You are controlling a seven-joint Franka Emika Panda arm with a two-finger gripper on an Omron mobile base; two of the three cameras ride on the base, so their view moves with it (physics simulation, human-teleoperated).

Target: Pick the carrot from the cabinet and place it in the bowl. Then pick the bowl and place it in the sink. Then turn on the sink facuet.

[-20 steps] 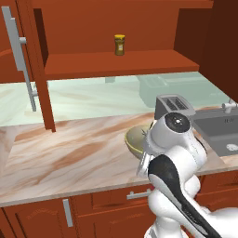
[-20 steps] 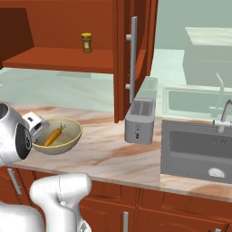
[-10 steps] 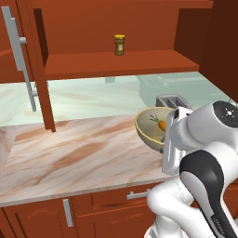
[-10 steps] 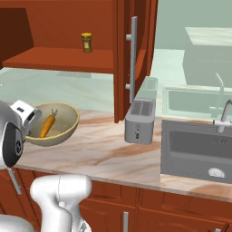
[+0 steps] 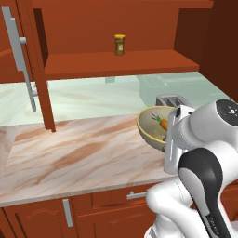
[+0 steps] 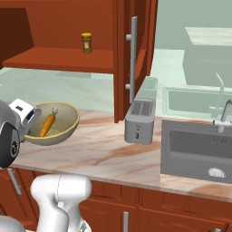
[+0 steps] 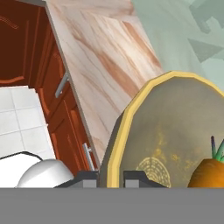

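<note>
the gripper (image 7: 109, 178) is pinching the rim of the bowl (image 6: 52, 123), one finger inside the wall and one outside, and the bowl hangs lifted and tilted above the worktop (image 6: 104, 152), over its left stretch as the right base view shows it. the carrot (image 6: 47, 124) lies inside, leafy end up the slope (the hand view catches its orange shoulder low against the wall). sweeping left to right now: behind the bowl the cabinet (image 6: 129, 54) stands open with a small jar (image 6: 86, 42) on its shelf, then the toaster (image 6: 140, 120) sits mid-worktop near the back edge, then the sink (image 6: 199, 152) is sunk into the right end, with the sink faucet (image 6: 222, 118) at its back edge. the carrot is in, so i'd call this the carry to the sink. to do it well: level the bowl so the carrot can't roll out, hold it high enough to pass the toaster or swing along the front edge, and lower it fully into the basin before letting go.
</note>
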